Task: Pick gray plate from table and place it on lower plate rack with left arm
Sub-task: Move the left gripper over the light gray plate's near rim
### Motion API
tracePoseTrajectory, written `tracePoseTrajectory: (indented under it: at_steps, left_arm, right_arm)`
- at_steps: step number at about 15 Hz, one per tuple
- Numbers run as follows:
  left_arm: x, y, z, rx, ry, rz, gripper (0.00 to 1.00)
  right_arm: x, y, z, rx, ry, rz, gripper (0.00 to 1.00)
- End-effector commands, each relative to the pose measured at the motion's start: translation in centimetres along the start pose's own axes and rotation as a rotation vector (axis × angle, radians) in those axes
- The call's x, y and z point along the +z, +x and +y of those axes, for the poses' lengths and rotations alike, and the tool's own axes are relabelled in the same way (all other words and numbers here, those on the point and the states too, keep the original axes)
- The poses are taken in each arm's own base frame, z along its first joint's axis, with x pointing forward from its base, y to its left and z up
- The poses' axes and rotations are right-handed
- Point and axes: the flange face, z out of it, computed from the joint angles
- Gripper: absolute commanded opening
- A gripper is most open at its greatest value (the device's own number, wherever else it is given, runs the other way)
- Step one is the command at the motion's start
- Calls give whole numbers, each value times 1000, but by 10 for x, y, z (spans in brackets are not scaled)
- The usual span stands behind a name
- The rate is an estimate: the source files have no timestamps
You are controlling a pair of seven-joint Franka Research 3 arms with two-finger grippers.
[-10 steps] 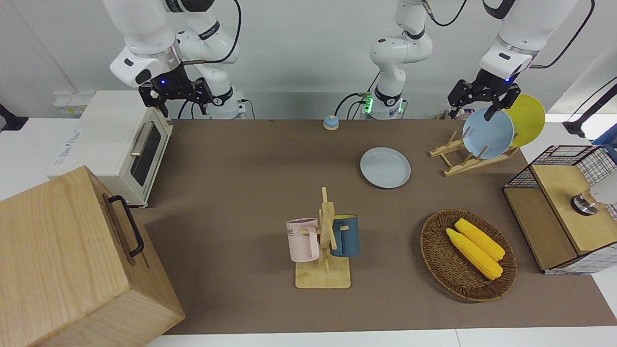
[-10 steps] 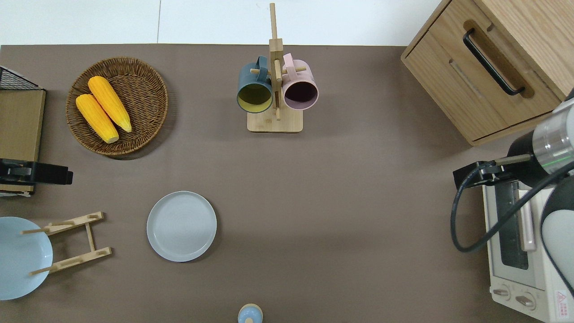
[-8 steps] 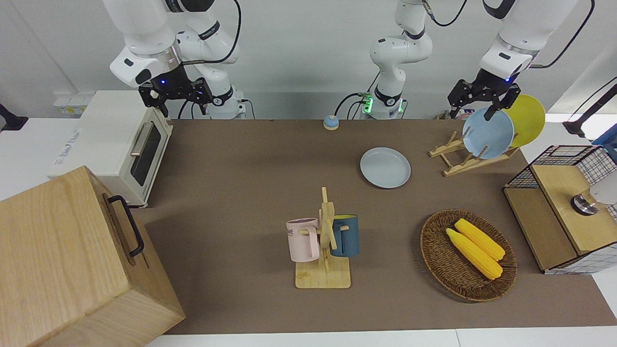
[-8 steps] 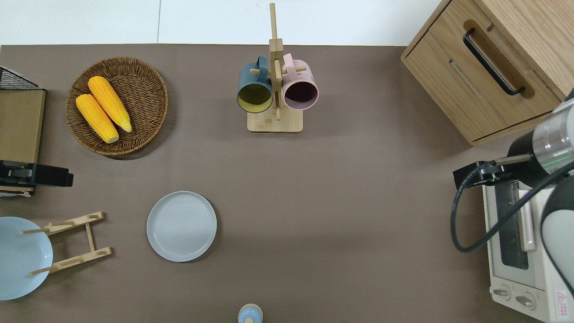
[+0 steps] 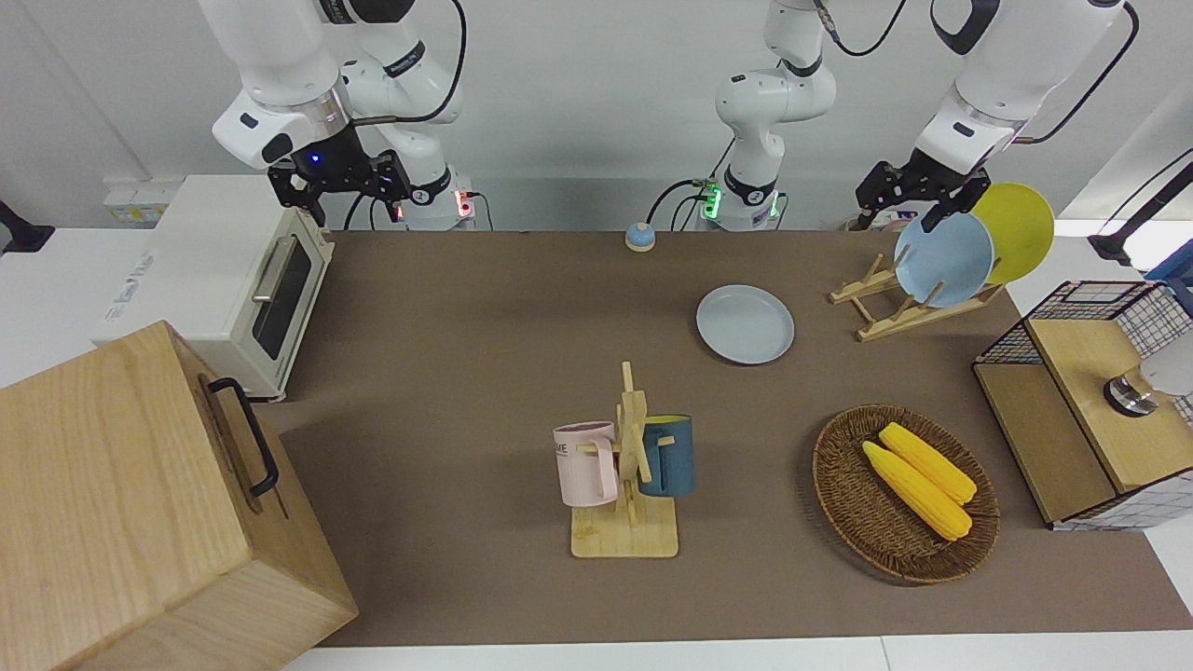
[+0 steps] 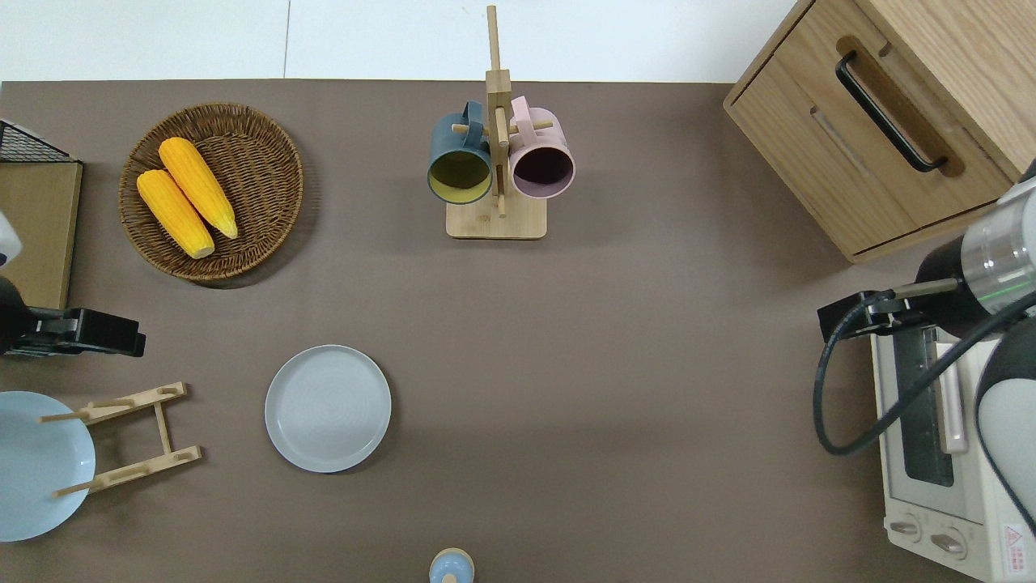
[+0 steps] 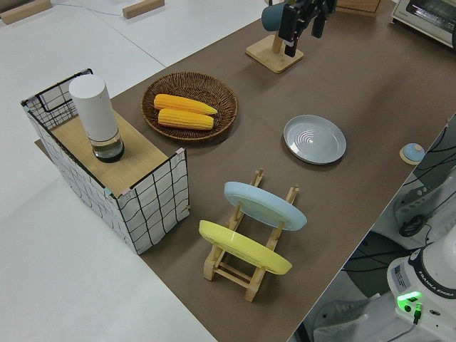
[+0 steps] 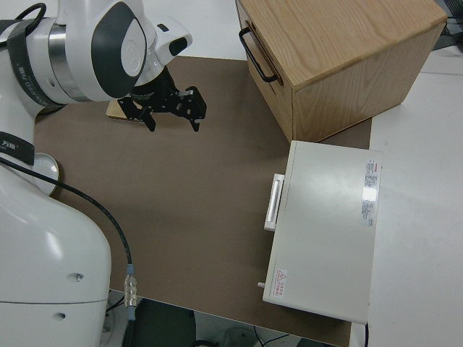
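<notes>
Up over the table's left-arm end, our left gripper [image 6: 121,344] is off the gray plate [image 6: 328,408], nothing in it.

Fingers look spread in the front view, touching nothing. We see the plate flat on the table [image 6: 615,340], toward the table's middle from the gripper and slightly nearer the robots. It lies just beside the lower plate rack [image 6: 133,438], whose open slots face it; light blue plate [image 5: 944,258] and yellow plate [image 5: 1021,229] fill the others. Left arm is clearly nearer; right arm parked.
</notes>
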Motion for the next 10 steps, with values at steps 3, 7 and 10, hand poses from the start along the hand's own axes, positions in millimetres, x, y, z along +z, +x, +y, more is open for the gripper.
tracePoseTrajectory:
  at_steps: [3, 7, 10]
  left_arm:
    - [37, -27, 11, -45, 21, 1, 993]
    - [88, -31, 9, -53, 29, 49, 993]
    - [127, -30, 6, -56, 30, 72, 993]
  right_arm:
    - [-3, -2, 2, 15, -6, -1, 983]
    - [-3, -2, 2, 15, -7, -3, 983]
    - [-3, -2, 2, 15, -6, -1, 983]
